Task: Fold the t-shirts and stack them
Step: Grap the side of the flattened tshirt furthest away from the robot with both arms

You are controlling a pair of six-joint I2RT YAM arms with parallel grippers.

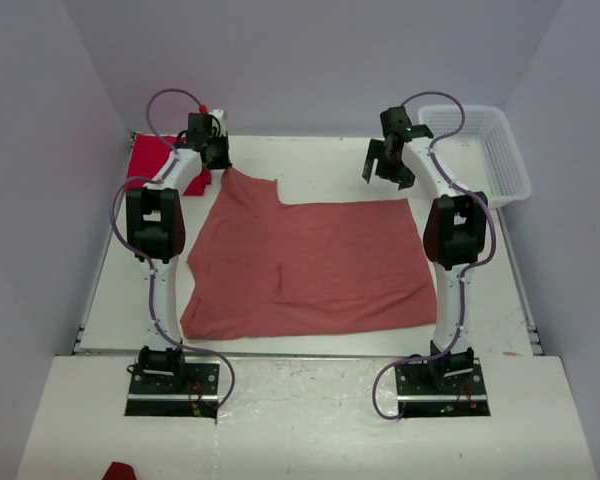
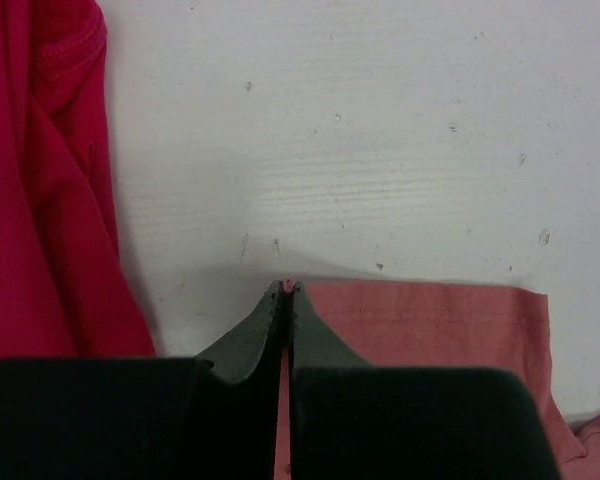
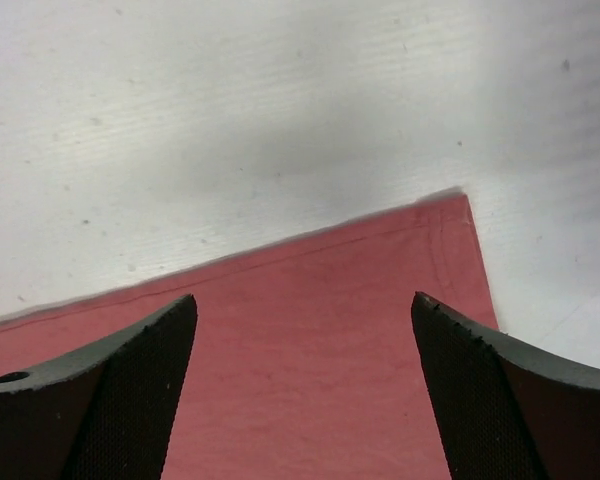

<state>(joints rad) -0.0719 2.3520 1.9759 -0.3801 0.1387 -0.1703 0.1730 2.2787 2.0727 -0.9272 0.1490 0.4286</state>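
Note:
The salmon-pink t-shirt (image 1: 310, 265) lies spread across the middle of the table. My left gripper (image 1: 218, 158) is at its far left corner, shut on a pinch of the pink cloth (image 2: 440, 320), which shows between the fingertips (image 2: 310, 330). The red t-shirt (image 1: 155, 160) lies bunched at the far left behind the left arm; it fills the left side of the left wrist view (image 2: 40, 200). My right gripper (image 1: 388, 165) is open and empty, hovering above the pink shirt's far right corner (image 3: 420, 260).
A white mesh basket (image 1: 480, 150) stands at the far right corner. A small red scrap (image 1: 120, 470) lies on the near ledge at the left. Bare white table (image 1: 320, 160) lies beyond the shirt.

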